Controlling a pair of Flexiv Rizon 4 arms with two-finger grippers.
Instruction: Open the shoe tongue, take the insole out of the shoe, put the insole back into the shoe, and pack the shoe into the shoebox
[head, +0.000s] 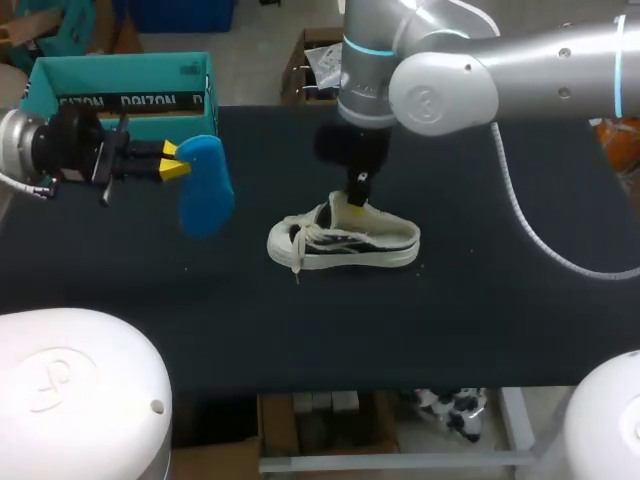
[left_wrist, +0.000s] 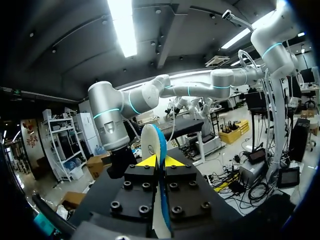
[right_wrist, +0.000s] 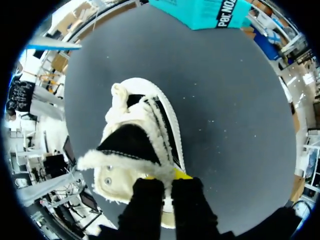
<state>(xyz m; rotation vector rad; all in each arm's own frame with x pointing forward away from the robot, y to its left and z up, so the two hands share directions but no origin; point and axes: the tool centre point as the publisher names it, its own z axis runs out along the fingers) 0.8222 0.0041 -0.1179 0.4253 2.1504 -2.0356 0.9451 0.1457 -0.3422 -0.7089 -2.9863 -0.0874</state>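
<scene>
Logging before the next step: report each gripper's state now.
Left gripper: shut on the blue insole.
Right gripper: at the white sneaker's heel; shut on the shoe.

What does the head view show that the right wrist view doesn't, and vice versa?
Head view only: the left gripper shut on the blue insole, apart from the shoe. Right wrist view only: a close look down at the shoe's black tongue and laces. Both: the shoe on the black table, the right gripper at its opening, the teal shoebox.
</scene>
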